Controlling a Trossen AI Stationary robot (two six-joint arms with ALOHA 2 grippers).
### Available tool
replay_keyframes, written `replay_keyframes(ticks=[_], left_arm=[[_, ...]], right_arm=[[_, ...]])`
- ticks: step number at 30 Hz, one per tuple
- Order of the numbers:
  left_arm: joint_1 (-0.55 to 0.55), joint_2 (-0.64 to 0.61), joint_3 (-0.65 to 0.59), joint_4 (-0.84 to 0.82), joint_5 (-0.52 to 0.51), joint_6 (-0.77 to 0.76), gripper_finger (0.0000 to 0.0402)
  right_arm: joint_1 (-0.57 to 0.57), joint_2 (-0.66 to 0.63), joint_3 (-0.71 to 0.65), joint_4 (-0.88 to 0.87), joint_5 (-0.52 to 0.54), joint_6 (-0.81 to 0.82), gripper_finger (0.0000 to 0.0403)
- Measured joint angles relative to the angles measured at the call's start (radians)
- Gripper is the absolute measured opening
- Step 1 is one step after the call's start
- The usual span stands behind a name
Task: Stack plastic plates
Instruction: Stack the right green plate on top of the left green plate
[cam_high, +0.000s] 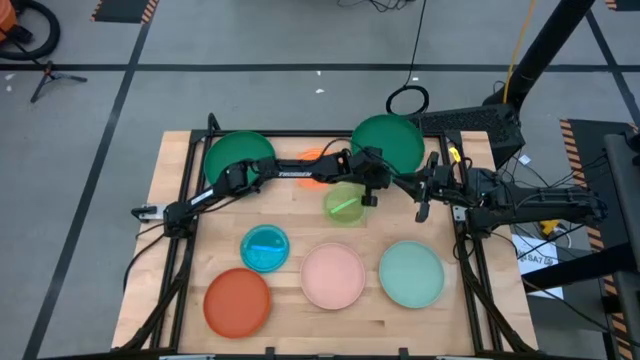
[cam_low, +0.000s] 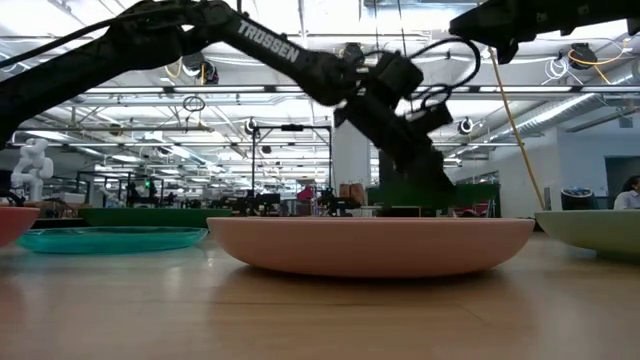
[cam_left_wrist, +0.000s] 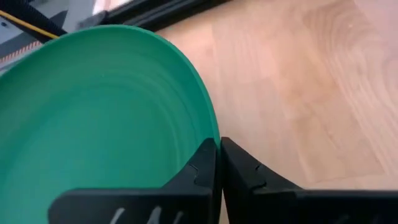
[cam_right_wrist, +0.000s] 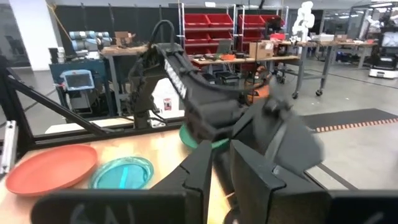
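Your biggest risk is the dark green plate (cam_high: 388, 140) at the far right of the bench (cam_high: 300, 215): your left gripper (cam_high: 372, 172) has its fingers (cam_left_wrist: 202, 174) clenched on just the rim, so lifting may let it swing or slip. The lime green plate (cam_high: 345, 203) sits close beneath, easily knocked. Your right gripper (cam_high: 424, 208) waits nearby, fingers nearly closed, holding nothing

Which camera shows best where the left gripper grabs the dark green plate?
The left wrist view: left gripper shut on the dark green plate rim. High view shows them small; low view mostly hides the plate; right wrist view doesn't show it.
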Motion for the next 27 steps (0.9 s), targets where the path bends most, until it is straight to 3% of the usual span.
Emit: replay_keyframes(ticks=[8,13,19,27], left_arm=[[0.001,-0.004,0.231,-0.359,-0.004,0.067,0.0010],[0.026,-0.077,0.218,-0.529,0.004,0.058,0.0010],[0.082,-0.154,0.221,-0.767,0.005,0.000,0.0010],[0.126,-0.282,0.221,-1.085,0.050,-0.104,0.0010]], right_arm=[[0.000,-0.013,0.000,-0.011,-0.060,0.001,0.0054],[0.000,-0.031,0.000,-0.002,-0.137,-0.001,0.0054],[0.024,-0.051,0.000,0.054,-0.329,-0.011,0.0054],[0.054,-0.050,0.000,0.057,-0.358,-0.031,0.0054]])
